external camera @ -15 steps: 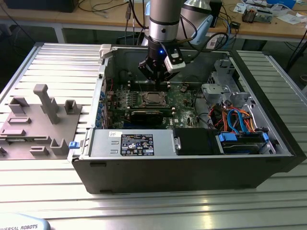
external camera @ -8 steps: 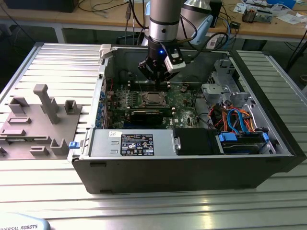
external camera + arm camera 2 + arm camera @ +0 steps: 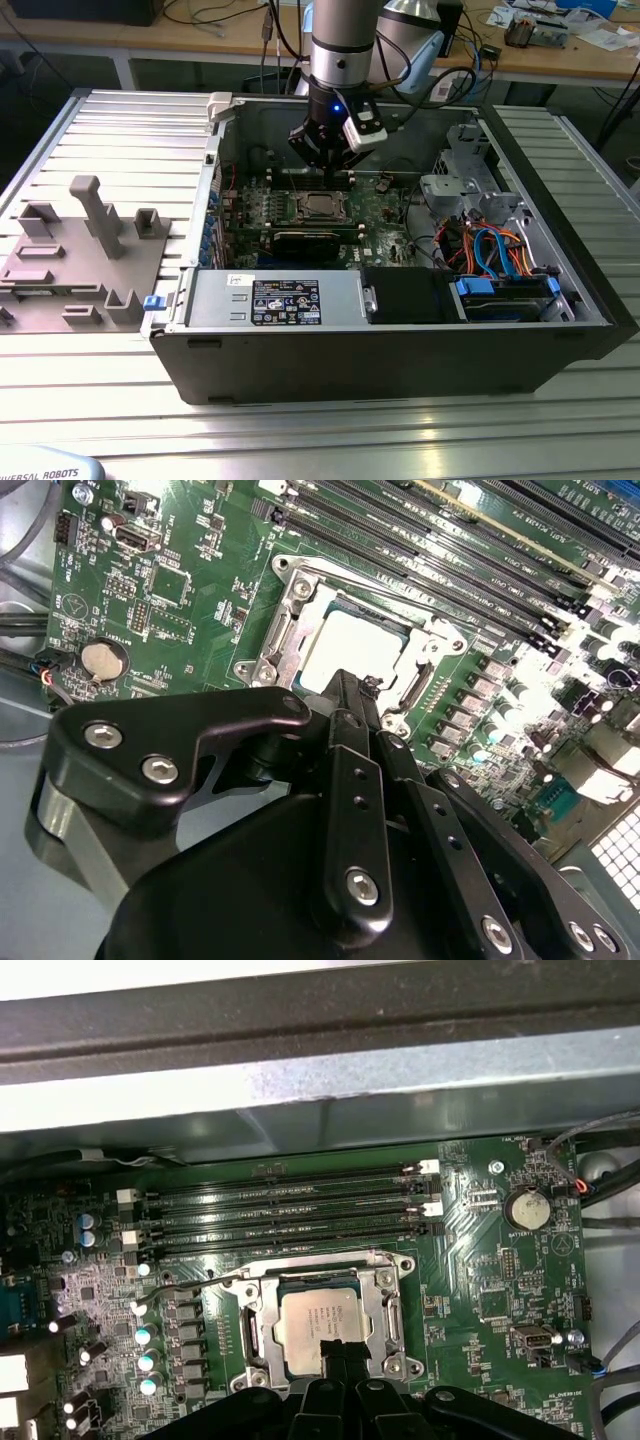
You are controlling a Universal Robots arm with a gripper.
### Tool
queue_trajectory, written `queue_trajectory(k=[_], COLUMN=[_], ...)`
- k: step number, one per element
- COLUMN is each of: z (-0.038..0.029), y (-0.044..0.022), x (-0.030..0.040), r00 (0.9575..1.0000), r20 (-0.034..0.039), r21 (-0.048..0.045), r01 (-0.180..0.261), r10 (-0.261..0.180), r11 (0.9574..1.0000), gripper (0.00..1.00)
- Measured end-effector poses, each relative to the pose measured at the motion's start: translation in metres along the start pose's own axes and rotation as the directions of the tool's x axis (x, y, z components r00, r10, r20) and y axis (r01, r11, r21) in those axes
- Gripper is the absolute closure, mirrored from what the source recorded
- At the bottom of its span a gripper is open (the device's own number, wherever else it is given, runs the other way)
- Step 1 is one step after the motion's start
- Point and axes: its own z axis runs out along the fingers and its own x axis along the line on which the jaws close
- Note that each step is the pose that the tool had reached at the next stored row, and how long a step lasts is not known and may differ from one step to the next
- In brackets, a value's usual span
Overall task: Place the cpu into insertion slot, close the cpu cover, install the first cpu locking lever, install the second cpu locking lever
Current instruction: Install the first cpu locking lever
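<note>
Cpu: the silver-grey cpu lies flat in the slot. The edge nearest the gripper is hidden in both wrist views.
Slot: it sits mid-board. The cpu and cover hide its centre, so only the shiny outer rim shows.
Cover: the cover is down, framing the cpu's top. I cannot tell whether it is latched.
Lever: a thin wire lever runs along the slot's side nearest the memory slots. Its far end is hard to make out.
Gripper: the gripper hangs with its tip over the cpu's rim and the cover's edge. I cannot tell whether they touch.
Jaws: closed, tips together, nothing between them.
Board: the green board lies inside the open case. The gripper's black body hides a broad part of it in the second wrist view.
Bench: the ribbed metal bench carries the case. A grey fixture stands at the exterior view's left, cut off at the picture's edge.
</note>
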Motion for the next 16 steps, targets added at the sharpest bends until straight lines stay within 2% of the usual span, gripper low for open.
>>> queue_trajectory(k=[16], z=[0.0000], y=[0.0000], x=[0.0000], r00=[0.9999], r20=[0.0003], r21=[-0.0002], r01=[0.012], r10=[-0.012], r11=[0.9999], gripper=[0.89])
